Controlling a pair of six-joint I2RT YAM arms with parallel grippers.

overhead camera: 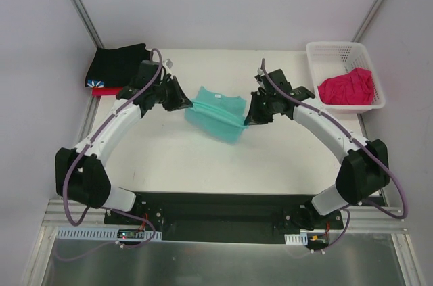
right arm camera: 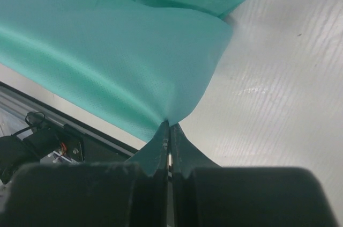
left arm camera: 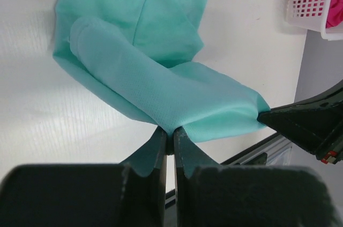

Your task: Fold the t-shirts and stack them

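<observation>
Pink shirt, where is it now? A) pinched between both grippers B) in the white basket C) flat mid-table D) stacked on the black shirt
B: the magenta-pink shirt lies bunched inside the white basket at far right; the one pinched mid-table is the teal-green shirt.

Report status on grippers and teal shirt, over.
Left gripper, right gripper: shut on soft teal-green cloth t-shirt, stretched between. Magenta-pink shirt in white lattice basket, no obstruction.

No legible text or labels anywhere.
</observation>
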